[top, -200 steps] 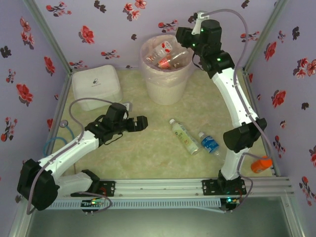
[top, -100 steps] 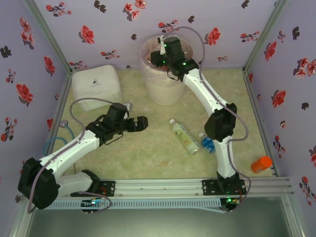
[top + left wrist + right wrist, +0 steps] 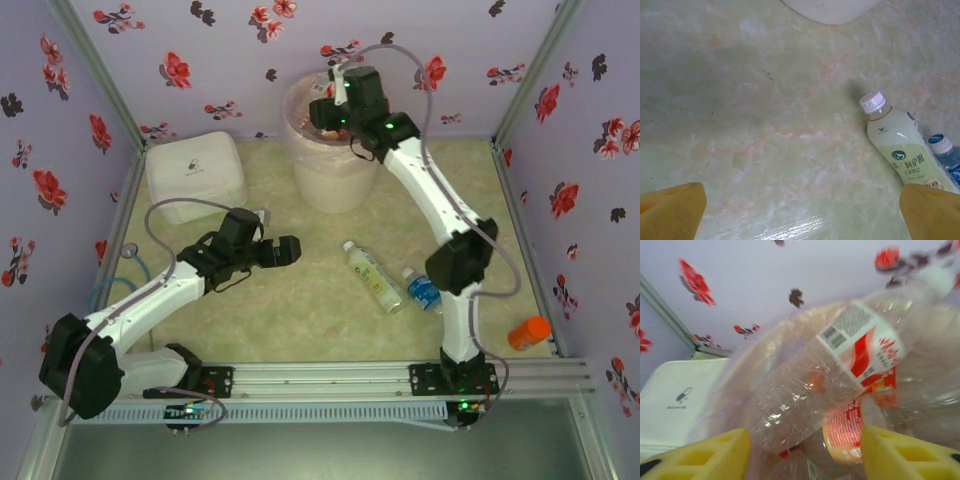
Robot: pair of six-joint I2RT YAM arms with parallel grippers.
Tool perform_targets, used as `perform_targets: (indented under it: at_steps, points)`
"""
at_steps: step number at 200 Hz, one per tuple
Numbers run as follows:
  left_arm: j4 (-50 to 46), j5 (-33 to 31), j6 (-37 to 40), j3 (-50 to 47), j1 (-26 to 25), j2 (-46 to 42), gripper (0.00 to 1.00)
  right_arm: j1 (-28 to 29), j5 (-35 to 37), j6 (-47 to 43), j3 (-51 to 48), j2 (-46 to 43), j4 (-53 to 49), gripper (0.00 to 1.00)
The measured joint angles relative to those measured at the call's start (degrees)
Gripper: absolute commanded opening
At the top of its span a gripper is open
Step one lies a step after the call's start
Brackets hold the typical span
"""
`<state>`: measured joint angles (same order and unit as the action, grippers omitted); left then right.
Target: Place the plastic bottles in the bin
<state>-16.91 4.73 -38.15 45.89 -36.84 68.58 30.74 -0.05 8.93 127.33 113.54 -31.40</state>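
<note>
From above, the right pincer (image 3: 325, 110) hangs over the mouth of the bin (image 3: 335, 180), a tall pale-pink wastebasket at the far side of the counter (image 3: 300, 310). How wide this pincer stands cannot be told from this height. The left pincer (image 3: 285, 250) sits low over the counter, well short of the bin. A green-label bottle (image 3: 372, 277) lies off to its right, and a blue-label bottle (image 3: 425, 290) lies just beyond that one. A white lidded box (image 3: 195, 178) stands to the left of the bin.

At the left wrist, the left pincer (image 3: 800, 215) is spread as wide as it goes and holds nothing (bare counter lies between its yellow fingers (image 3: 670, 212)). The green-label bottle (image 3: 897, 145) lies ahead of the right-hand finger with its white cap pointing away. The blue-label bottle (image 3: 945, 155) lies just beside it, further right. The foot of the bin (image 3: 830, 7) is far ahead.

At the right wrist (the picture is blurred), the right pincer (image 3: 802, 455) has its jaws parted, and neither pad is pressing on anything. A clear red-and-white-label bottle (image 3: 840, 370) lies slantwise just ahead of the fingers (image 3: 910, 455), inside the bin's liner rim (image 3: 765, 335). A second red-label bottle (image 3: 845, 437) lies beneath it. The white lidded box (image 3: 675, 400) is off to the left.
</note>
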Motion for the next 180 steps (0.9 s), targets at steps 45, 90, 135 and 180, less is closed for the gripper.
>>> perform_targets:
  at_steps: [45, 90, 135, 180]
  points:
    - [2.4, 0.0, -1.1, 0.0, 0.0, 1.7, 1.00, -0.7, 1.9, -2.4, -23.5, -28.0, 1.4, 0.82]
    - [6.7, 0.3, -2.8, -0.1, 0.0, 5.1, 1.00, -0.8, 4.2, -2.5, -41.6, -41.7, -5.5, 0.93]
    - [10.1, 0.4, -3.5, -0.2, 0.0, 8.1, 1.00, -0.7, 4.3, -0.5, -53.1, -43.3, -15.9, 0.99]
    - [10.9, 0.4, -3.5, -0.2, 0.0, 9.9, 1.00, 2.0, 3.5, -0.3, -53.9, -32.2, -18.4, 0.99]
